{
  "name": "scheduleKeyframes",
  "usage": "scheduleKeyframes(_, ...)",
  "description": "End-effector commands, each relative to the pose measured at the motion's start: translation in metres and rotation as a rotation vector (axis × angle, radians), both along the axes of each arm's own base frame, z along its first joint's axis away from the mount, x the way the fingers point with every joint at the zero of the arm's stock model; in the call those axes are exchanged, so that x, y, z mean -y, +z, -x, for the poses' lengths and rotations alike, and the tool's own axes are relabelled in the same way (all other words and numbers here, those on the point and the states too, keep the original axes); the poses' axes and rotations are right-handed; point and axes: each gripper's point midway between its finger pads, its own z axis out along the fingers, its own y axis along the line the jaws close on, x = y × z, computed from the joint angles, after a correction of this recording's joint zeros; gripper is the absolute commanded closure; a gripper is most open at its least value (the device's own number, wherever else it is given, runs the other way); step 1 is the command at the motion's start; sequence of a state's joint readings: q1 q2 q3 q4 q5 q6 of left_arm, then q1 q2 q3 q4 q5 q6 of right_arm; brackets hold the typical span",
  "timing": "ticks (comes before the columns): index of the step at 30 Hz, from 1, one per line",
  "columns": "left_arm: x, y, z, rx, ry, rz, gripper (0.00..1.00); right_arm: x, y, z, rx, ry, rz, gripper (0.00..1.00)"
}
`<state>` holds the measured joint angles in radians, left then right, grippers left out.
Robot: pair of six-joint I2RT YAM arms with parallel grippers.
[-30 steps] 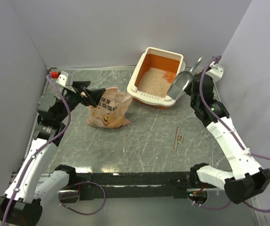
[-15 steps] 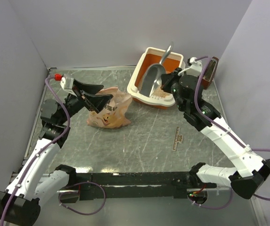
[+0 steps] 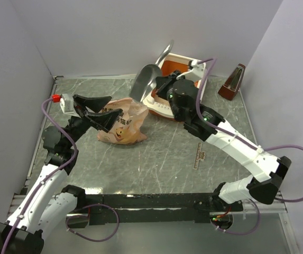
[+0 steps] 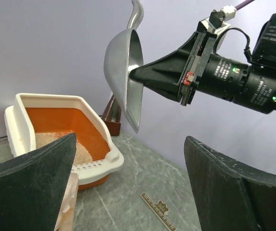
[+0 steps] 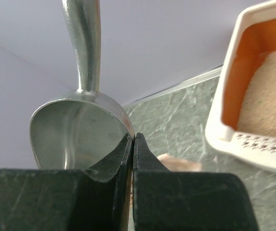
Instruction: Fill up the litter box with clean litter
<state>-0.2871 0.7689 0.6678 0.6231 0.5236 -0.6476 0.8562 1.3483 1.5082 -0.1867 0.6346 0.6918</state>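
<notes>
The litter box [image 3: 178, 64], cream with an orange inside, stands at the back, mostly hidden behind my right arm. Its rim [image 4: 101, 161] and the clean litter [image 4: 46, 140] lying in it show in the left wrist view, and again as rim [image 5: 227, 132] and litter [image 5: 268, 91] in the right wrist view. My right gripper [image 3: 155, 86] is shut on the edge of a grey metal scoop [image 3: 145, 79], held in the air between box and bag; its bowl [image 5: 75, 130] looks empty. My left gripper [image 3: 114, 104] stands open over the peach-pink bag [image 3: 122, 127], holding nothing.
A brown wedge-shaped object [image 3: 235, 82] stands at the back right by the wall. A small ruler [image 3: 199, 155] lies on the grey marbled table, right of centre. Walls close in the left, back and right sides.
My right arm has swung the scoop left, from over the litter box to above the bag's far side. The left gripper has drifted slightly nearer and higher, still open.
</notes>
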Motion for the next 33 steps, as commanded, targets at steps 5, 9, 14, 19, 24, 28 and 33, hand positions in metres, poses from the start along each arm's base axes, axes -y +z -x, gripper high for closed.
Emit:
scheduleKeyframes(5,-0.011,0.014,-0.001,0.097,0.082,0.037,0.03,-0.040,0.057,0.015,0.088,0.024,-0.165,1.00)
scheduleKeyframes(9,-0.012,0.012,-0.001,0.105,0.088,0.033,0.03,-0.055,0.059,0.018,0.096,0.044,-0.165,1.00)
scheduleKeyframes(14,-0.015,0.013,-0.002,0.124,0.110,0.046,0.03,-0.067,0.051,0.022,0.081,0.065,-0.163,1.00)
scheduleKeyframes(19,-0.017,0.013,-0.003,0.138,0.120,0.051,0.01,-0.077,0.052,0.030,0.081,0.096,-0.171,1.00)
scheduleKeyframes(24,-0.018,0.015,-0.002,0.152,0.128,0.058,0.07,-0.085,0.050,0.036,0.079,0.116,-0.172,1.00)
scheduleKeyframes(28,-0.017,0.016,-0.001,0.163,0.118,0.054,0.14,-0.087,0.048,0.039,0.077,0.127,-0.189,1.00)
scheduleKeyframes(33,-0.016,0.016,-0.002,0.167,0.113,0.051,0.27,-0.091,0.050,0.044,0.079,0.146,-0.206,1.00)
